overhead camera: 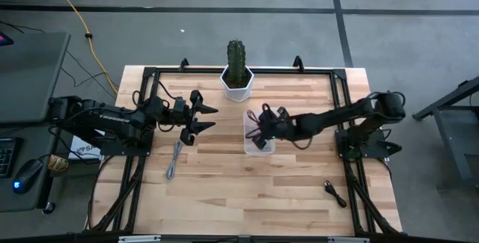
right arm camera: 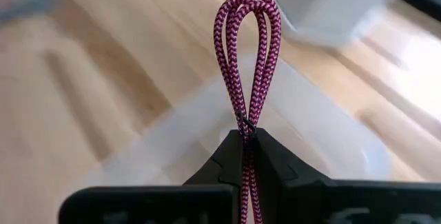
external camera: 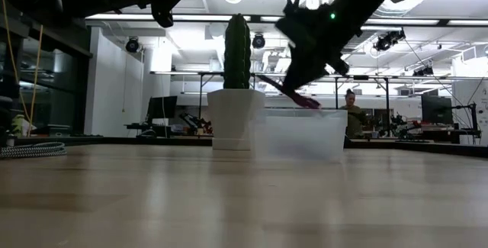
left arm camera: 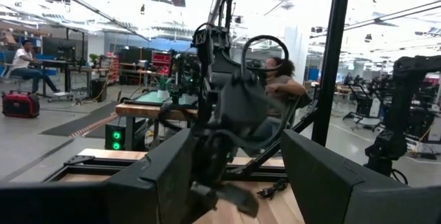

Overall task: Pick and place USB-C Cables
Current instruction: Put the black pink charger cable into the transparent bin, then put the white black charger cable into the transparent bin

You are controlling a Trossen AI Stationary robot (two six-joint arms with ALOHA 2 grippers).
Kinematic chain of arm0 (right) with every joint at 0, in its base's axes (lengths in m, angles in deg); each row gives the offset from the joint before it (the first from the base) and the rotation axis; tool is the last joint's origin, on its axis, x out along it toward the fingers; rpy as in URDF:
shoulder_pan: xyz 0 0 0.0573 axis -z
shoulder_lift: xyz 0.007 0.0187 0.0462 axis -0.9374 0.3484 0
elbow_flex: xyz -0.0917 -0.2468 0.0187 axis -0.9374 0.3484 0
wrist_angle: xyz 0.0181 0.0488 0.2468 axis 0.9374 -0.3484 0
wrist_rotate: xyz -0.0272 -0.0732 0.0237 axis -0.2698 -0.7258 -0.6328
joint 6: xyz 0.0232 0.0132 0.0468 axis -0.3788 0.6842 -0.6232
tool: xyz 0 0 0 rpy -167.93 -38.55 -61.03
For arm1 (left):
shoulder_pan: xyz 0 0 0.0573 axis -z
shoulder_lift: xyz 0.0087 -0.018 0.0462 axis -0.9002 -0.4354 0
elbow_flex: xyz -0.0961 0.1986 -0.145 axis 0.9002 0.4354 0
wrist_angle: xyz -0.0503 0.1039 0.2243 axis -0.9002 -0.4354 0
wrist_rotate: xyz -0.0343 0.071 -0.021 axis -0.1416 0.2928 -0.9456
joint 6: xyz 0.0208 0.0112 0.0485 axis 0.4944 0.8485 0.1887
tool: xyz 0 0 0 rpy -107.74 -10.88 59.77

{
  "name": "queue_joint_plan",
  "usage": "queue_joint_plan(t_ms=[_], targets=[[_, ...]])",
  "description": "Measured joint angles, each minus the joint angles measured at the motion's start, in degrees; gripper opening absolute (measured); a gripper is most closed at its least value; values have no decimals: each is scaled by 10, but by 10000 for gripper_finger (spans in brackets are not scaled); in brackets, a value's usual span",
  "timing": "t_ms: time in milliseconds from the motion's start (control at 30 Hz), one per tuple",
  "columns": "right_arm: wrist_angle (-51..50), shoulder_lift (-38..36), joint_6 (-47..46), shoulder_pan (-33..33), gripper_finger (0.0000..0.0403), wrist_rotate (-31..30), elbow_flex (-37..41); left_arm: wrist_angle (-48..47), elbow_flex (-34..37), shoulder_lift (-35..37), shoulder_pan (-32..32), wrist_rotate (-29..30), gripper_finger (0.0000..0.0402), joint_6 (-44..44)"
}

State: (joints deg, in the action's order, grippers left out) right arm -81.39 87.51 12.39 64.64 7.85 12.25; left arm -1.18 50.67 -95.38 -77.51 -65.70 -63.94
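My right gripper (overhead camera: 260, 128) hangs over the clear plastic container (overhead camera: 259, 144) in the middle of the table, shut on the red/pink braided cable (right arm camera: 247, 52). In the low view the cable (external camera: 293, 94) juts out of the gripper just above the container's rim (external camera: 299, 112). The grey cable (overhead camera: 175, 161) lies flat on the wood below my left gripper (overhead camera: 215, 118), which is open, raised and touching nothing. The black cable (overhead camera: 334, 192) lies near the table's right near corner. My right gripper pinches the red/pink cable between its two shut fingers, around a doubled stretch just under a small dark tie (right arm camera: 244, 129). A folded loop of two strands (right arm camera: 248, 17) sticks out past the fingertips. The fingers slant down from the table's right, and the cable is lifted clear.
A cactus in a white pot (overhead camera: 237, 78) stands at the far edge, just beyond the container. A dark frame (overhead camera: 224, 71) runs round the table's edges. Bare wood lies across the near half. People sit at benches in the room behind.
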Motion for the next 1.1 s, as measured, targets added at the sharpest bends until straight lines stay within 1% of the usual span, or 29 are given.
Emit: queue_joint_plan(t_ms=[100, 300, 567, 867, 1033, 1100], targets=[[-31, 24, -30, 2, 1, 3, -16, 0, 0, 0, 0, 0, 202, 0], [-26, 52, -33, 9, 1, 49, -20, 0, 0, 0, 0, 0, 202, 0], [-24, 71, -33, 17, 3, 61, -20, 0, 0, 0, 0, 0, 202, 0], [-26, 71, -34, 17, 58, 61, -20, 0, 0, 0, 0, 0, 202, 0], [-26, 71, -29, 17, 74, 60, -19, 0, 0, 0, 0, 0, 202, 0], [-26, 71, -16, 17, 80, 50, -19, 0, 0, 0, 0, 0, 202, 0]])
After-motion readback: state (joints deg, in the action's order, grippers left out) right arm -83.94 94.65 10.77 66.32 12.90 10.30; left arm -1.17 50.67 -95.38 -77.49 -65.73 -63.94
